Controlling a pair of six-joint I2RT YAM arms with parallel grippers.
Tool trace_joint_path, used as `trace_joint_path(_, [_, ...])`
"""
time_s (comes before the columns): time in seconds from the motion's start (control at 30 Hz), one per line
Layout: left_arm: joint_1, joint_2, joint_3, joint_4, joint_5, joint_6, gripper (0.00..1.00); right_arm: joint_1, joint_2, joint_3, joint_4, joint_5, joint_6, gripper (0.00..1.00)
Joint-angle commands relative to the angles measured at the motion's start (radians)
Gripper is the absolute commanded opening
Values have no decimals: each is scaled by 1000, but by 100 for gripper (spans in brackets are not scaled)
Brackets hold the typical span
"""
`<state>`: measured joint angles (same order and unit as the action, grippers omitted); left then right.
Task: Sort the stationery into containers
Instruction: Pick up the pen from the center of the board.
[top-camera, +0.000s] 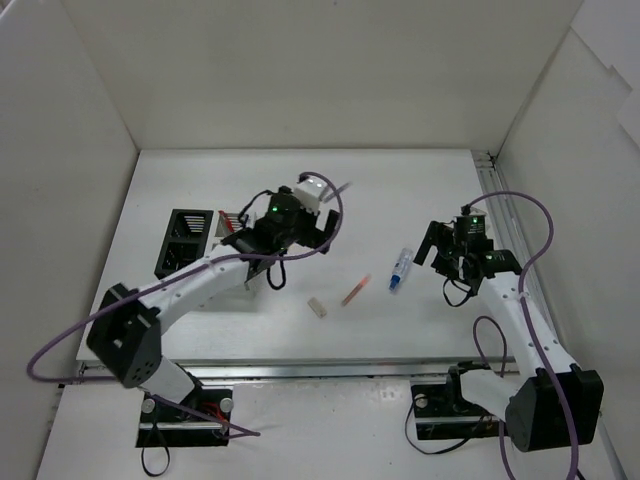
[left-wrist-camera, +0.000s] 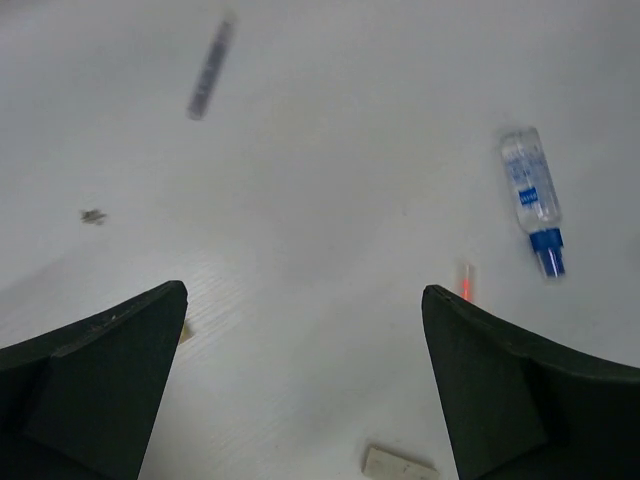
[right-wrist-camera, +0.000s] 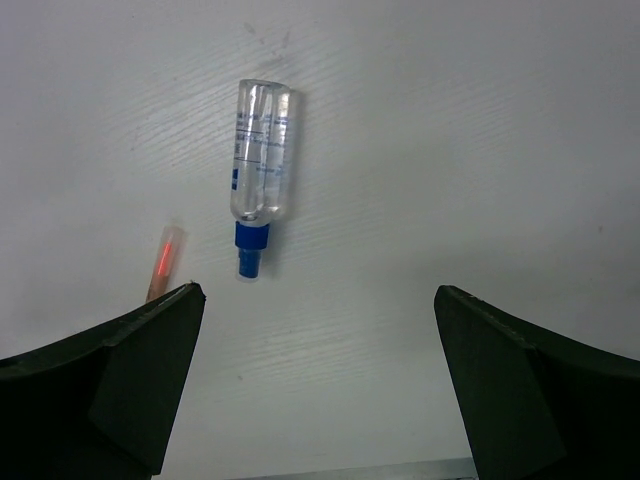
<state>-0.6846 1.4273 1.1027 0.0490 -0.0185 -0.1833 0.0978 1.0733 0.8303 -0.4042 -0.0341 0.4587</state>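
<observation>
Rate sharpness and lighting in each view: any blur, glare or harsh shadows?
Left wrist: blurred, the grey pen smeared into a streak, the clear bottle soft. Right wrist: sharp, tabletop grain and the bottle's print crisp. Top external: even light, faint shadows, no glare.

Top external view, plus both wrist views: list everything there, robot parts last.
Black organiser: one, black, left side of table.
White box: one, white, right beside black organiser, partly hidden.
Clear tube: one, blue cap, right of centre.
Red pen: one, red, centre.
Eraser: one plainly visible, beige, beside red pen.
Grey pen: one, grey, far centre.
Left gripper: black, open, empty.
Right gripper: black, open, near tube.
</observation>
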Motion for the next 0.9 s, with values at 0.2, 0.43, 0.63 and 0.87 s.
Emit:
trace_joint_path(0.2, [-156, 357, 290, -204, 78, 156, 100, -49, 39, 32, 33, 11, 26, 98])
trace_joint_path(0.43, [-202, 528, 390, -256, 181, 133, 100, -55, 19, -10, 33, 19, 28, 98])
trace_joint_path(0.63, [-239, 610, 444, -278, 141, 117, 98, -53, -22, -26, 30, 31, 9, 98])
trace_joint_path(0.87, [-268, 663, 453, -290, 68, 85, 54, -58, -62, -45, 27, 66, 6, 98])
